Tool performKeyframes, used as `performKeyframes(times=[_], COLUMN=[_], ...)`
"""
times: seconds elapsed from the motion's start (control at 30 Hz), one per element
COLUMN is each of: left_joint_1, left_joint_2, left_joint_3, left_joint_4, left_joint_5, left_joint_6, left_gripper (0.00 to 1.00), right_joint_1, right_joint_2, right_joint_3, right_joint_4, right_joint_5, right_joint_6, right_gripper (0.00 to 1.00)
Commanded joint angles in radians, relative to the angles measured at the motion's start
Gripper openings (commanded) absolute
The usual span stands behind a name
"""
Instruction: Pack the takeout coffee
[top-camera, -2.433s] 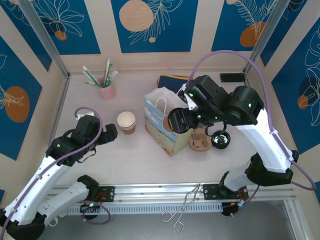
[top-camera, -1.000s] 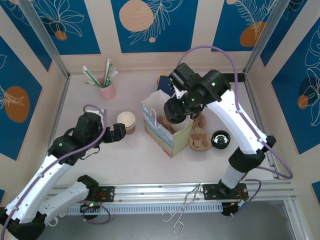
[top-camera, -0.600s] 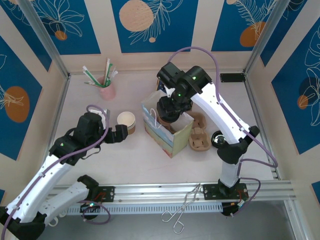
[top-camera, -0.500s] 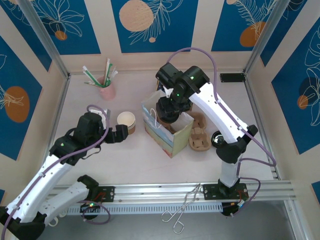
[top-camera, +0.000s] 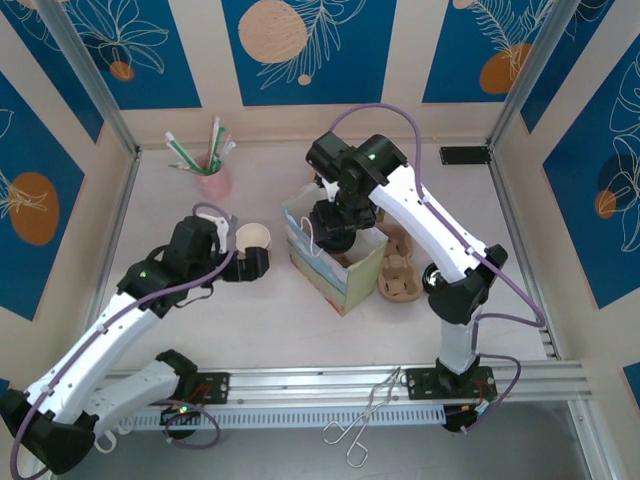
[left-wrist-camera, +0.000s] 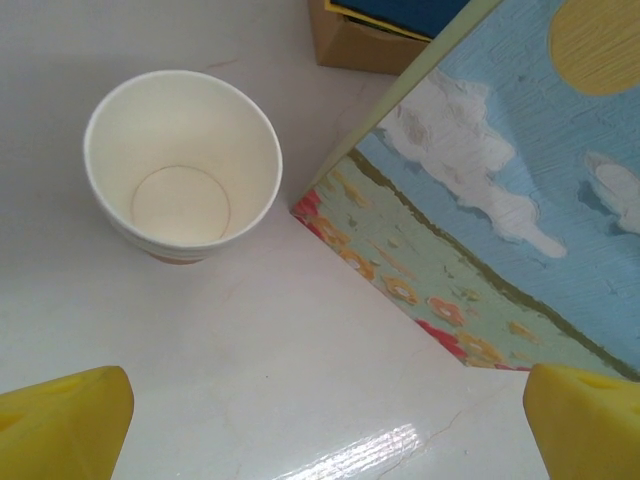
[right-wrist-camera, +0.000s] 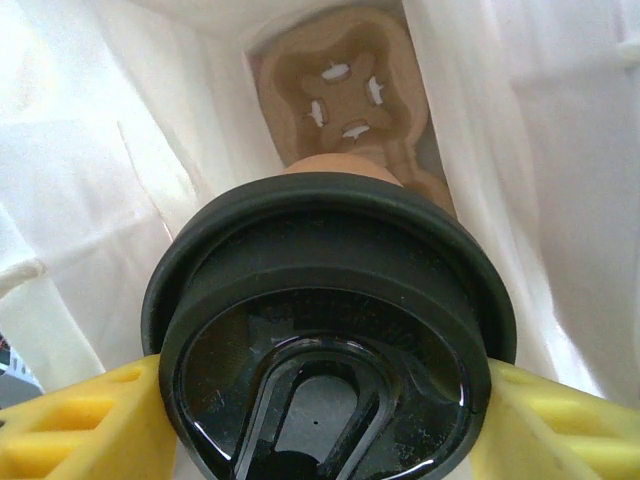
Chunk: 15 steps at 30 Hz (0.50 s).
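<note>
Right end effector (right-wrist-camera: 320, 420) clamped takeout coffee (right-wrist-camera: 330, 250) at lid, inside bag (right-wrist-camera: 90, 200) mouth, cup carrier (right-wrist-camera: 340, 90) below. Remaining, likely: lower, seat, release. Left end effector (left-wrist-camera: 320, 420) wide, empty, near lidless cup (left-wrist-camera: 183, 165).

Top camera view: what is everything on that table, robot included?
Paper bag: one, painted landscape, table centre.
Lidded cup: one, brown with black lid, inside the bag.
Open cup: one, brown, left of the bag.
Straw cup: one, pink, back left.
Cup carriers: two, brown, one right of the bag, one inside it.
Tongs: one, silver, near rail.
Left tool: one, yellow-tipped, open by the open cup.
Right tool: one, yellow-tipped, shut on the lidded cup.
</note>
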Motion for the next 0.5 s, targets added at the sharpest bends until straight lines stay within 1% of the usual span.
performKeyframes(times=[0.0, 0.17, 0.33, 0.4, 0.47], left_joint_1=[0.002, 0.004, 0.011, 0.012, 0.014], left_joint_2=[0.02, 0.048, 0.058, 0.066, 0.076], left_joint_3=[0.061, 0.094, 0.141, 0.162, 0.179], left_joint_4=[0.025, 0.008, -0.015, -0.025, -0.034], left_joint_5=[0.024, 0.0, -0.023, -0.023, -0.008], left_joint_6=[0.04, 0.027, 0.015, -0.002, -0.015], left_gripper=[1.0, 1.0, 1.0, 1.0, 1.0], right_joint_1=[-0.006, -0.008, -0.003, 0.001, -0.002], right_joint_2=[0.027, 0.058, 0.087, 0.102, 0.104], right_joint_3=[0.013, 0.001, 0.023, 0.037, 0.036], right_joint_4=[-0.093, -0.11, -0.135, -0.151, -0.15], right_joint_5=[-0.053, -0.037, -0.047, -0.039, -0.055], right_joint_6=[-0.014, -0.005, 0.016, 0.025, 0.028], right_gripper=[0.66, 0.65, 0.66, 0.65, 0.65])
